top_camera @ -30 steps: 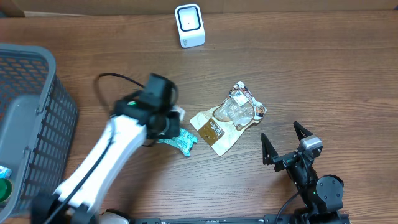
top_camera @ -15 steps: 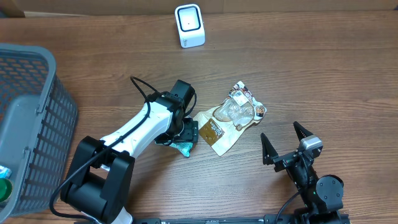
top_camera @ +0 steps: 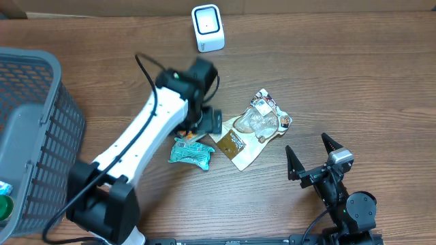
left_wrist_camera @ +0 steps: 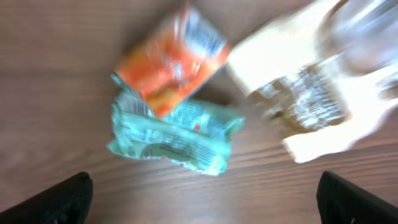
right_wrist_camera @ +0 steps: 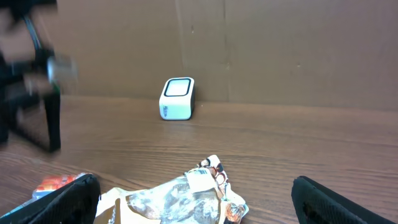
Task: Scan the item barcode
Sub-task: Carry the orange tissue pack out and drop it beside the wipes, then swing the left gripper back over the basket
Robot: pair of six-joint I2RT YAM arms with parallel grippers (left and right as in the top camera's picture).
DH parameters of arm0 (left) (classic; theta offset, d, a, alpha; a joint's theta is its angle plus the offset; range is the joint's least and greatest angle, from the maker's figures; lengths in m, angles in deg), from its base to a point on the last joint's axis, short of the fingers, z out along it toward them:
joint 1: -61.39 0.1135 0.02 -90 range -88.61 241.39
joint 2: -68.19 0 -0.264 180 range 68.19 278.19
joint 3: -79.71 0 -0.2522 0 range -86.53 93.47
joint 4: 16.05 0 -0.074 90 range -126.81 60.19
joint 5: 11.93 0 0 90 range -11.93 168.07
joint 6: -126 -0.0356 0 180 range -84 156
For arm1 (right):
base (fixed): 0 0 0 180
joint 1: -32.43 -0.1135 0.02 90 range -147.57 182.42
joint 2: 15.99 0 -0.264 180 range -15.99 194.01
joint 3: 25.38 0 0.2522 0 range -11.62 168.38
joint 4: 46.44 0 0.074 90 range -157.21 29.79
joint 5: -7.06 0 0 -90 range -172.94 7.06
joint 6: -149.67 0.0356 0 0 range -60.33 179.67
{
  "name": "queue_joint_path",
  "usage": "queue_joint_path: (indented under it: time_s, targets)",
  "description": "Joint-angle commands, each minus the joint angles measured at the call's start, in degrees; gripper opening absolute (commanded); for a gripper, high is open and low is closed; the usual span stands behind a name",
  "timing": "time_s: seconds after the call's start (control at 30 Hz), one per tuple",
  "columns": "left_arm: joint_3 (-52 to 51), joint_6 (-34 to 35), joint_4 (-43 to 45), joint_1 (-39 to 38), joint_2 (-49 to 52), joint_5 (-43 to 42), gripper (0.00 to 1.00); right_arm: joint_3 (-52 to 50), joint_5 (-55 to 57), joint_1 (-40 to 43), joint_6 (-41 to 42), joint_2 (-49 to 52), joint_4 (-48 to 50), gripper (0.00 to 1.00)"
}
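Observation:
A white barcode scanner (top_camera: 208,27) stands at the far edge of the table, also in the right wrist view (right_wrist_camera: 177,98). An orange packet (left_wrist_camera: 171,62) lies against a teal packet (left_wrist_camera: 171,134), which shows on the table overhead (top_camera: 192,152). Beside them lies a tan and clear bag (top_camera: 248,129), blurred in the left wrist view (left_wrist_camera: 311,81). My left gripper (top_camera: 208,122) hangs open above these packets with nothing between its fingers (left_wrist_camera: 62,199). My right gripper (top_camera: 306,144) rests open near the front, right of the bag (right_wrist_camera: 180,199), holding nothing.
A grey mesh basket (top_camera: 41,129) fills the left side, with a green item (top_camera: 5,204) in its near corner. A brown cardboard wall (right_wrist_camera: 280,43) rises behind the scanner.
My left gripper went from shut to open and lifted toward the far side. The orange packet now lies beside the teal one. The right arm has not moved.

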Motion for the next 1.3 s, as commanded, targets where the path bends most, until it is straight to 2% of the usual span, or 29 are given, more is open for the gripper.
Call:
queue_joint_path:
  time_s: [0.0,0.23,0.4,0.77,0.93,1.13,1.27]
  targets:
    - [12.31,-1.01,-4.33,0.15,-3.89,3.93,1.00,-0.59,-0.09,0.22,0.02,-0.50,0.28,1.00]
    - [30.05,-5.03,-15.47,3.65,-7.48,5.03,1.00,-0.59,-0.09,0.22,0.02,-0.50,0.28,1.00]
    - [36.57,-7.45,-23.28,12.68,-10.71,4.81,1.00,-0.59,-0.09,0.22,0.02,-0.50,0.28,1.00]
    - [36.59,-9.73,-23.23,42.05,-17.35,3.30,1.00,-0.59,-0.09,0.22,0.04,-0.50,0.28,1.00]
    - [35.71,-8.90,-22.16,56.78,-16.63,-3.87,1.00,-0.59,-0.09,0.22,0.02,-0.50,0.28,1.00]
    - [34.95,-10.43,-21.81,67.52,-14.49,-3.04,1.00,-0.59,-0.09,0.22,0.04,-0.50,0.28,1.00]
    - [31.65,-10.40,-21.24,71.28,-12.96,-2.43,1.00,-0.59,-0.09,0.22,0.04,-0.50,0.28,1.00]
